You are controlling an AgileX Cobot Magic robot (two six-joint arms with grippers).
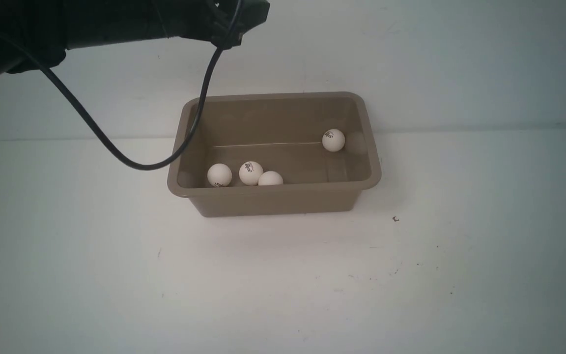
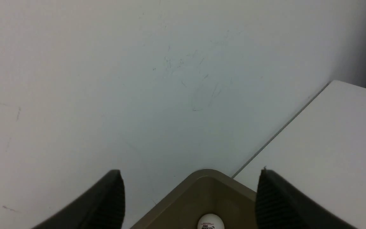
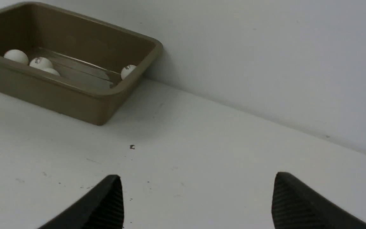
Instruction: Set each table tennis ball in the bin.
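Front view shows the bin standing on the white counter, its far side close to the wall; all four white balls lie inside it; three cluster against the near wall toward my left, the left ball just beside the middle ball, which touches the low ball, half hidden by the rim; the lone ball rests well apart from them, near the far right corner; dark print shows clearly on the middle ball and the lone one. My left arm stretches across the top of the frame, and its black cable droops in a loop in front of the bin's left end; a small dark speck marks the counter just right of the bin.

Left wrist view: my left claw stands wide apart with nothing in it; beyond the gap I see one rounded corner of the bin and a printed ball inside; which of the four it is I cannot tell.

Right wrist view: my right claw is spread wide too, gripping nothing, over the counter well apart from the bin.
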